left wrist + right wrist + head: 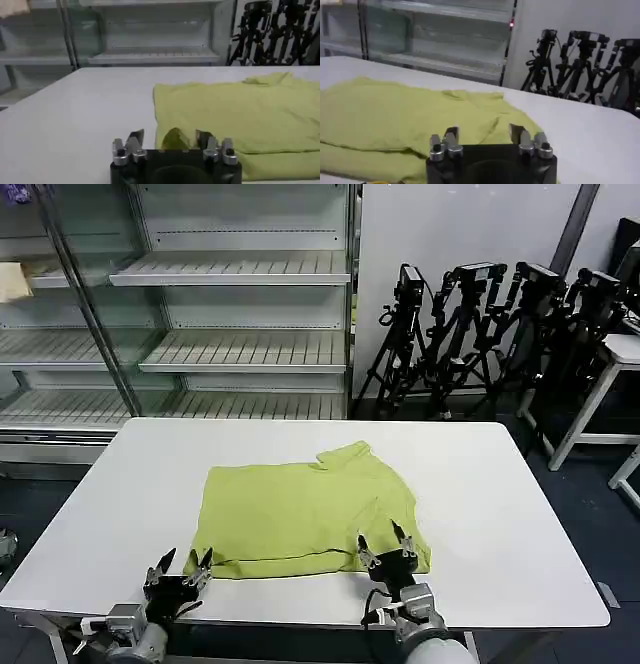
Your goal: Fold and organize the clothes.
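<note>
The clothes are one lime yellow-green shirt [300, 509], lying flat in a rough rectangle on the white table [500, 514], its collar [345, 454] at the far edge. My left gripper [186, 560] is open at the shirt's near left corner. In the left wrist view, that gripper [169, 137] has a small raised fold of the shirt [240, 107] between its spread fingers. My right gripper [383, 542] is open over the near right corner. In the right wrist view, the right gripper [484, 131] hovers with the shirt [395, 110] spread beneath and beyond it.
A glass-fronted shelf unit [240, 274] stands behind the table, with a pale cream cloth [12, 281] on a left shelf. Black tripods [480, 334] cluster at the back right, beside another white table [620, 354]. Bare tabletop lies left and right of the shirt.
</note>
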Controlling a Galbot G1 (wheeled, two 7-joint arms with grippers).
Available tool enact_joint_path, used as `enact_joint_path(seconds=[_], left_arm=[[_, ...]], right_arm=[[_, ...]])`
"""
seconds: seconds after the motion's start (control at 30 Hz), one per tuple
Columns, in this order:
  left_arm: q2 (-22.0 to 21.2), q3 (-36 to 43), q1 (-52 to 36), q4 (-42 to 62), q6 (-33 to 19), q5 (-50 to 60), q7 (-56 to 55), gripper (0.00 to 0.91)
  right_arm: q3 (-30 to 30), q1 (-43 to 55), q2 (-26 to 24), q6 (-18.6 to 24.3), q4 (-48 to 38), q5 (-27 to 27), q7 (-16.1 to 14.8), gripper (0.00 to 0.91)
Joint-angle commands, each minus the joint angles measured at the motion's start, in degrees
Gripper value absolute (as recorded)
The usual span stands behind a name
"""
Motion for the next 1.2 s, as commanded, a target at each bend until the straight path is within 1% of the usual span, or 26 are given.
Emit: enact_joint_path(seconds=[0.03,0.23,0.43,0.6,0.9,1.1,1.2], left_arm=[[-1.25,-0.61,2.25,-1.02,-0.2,-0.79,-0.01,0.907],[-1.8,-1.18,2.92,-1.33,-0.21,-2.21,-0.05,0.907],[-1.83,-2.19,2.03,-1.47,-0.46,-4.43,-0.11,0.907],[-2.07,-3.79,1.73,-1.83,-1.56,-7.69,-0.21,0.907],[-2.8,-4.3,1.75,-1.2,-1.28,-9.61,-0.31,0.907],[-3.9,-7.35,3.39,-4.12,-1.51,-12.82,-0.19,0.907],[-4.11,-7.5,4.16,-4.99,-1.66,-12.81,-0.21,0.907]], right_arm=[[5.56,-6.05,-0.2,0.71,1.49,-0.62,-0.18,0.907],[8.25,-7.17,-0.53,0.72,0.73,0.75,0.1,0.907],[9.17,-6.66,-0.49,0.58,-1.0,1.73,0.07,0.907],[8.62,-6.0,-0.21,0.12,-2.48,2.45,-0.05,0.907],[6.51,-3.83,0.85,-0.97,-4.89,2.84,-0.23,0.907],[5.28,-3.53,1.5,-2.01,-5.77,2.84,-0.62,0.907],[4.92,-3.57,1.79,-2.23,-6.22,2.82,-0.67,0.907]])
